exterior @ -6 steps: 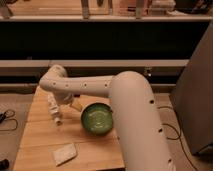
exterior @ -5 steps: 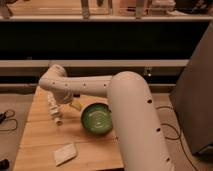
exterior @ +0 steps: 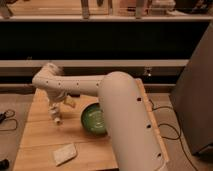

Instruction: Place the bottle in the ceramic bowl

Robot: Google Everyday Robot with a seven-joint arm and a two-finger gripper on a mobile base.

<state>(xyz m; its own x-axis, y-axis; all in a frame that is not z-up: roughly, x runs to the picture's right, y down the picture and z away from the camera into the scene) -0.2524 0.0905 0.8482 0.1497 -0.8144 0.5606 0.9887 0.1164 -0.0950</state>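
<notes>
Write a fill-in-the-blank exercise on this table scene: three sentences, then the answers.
1. The ceramic bowl is glazed ____.
2. In the camera view, the gripper hangs to the ____ of the bowl, close by the bottle.
3. The flat pale pad lies on the wooden ____, nearer the camera than the bowl.

Missing words: green; left; table

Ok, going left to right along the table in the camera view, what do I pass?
Bottle, with the open gripper just above it → bowl → arm's thick white link. The pad lies nearer the camera, overlapping the bottle sideways, so it's left unplaced.
</notes>
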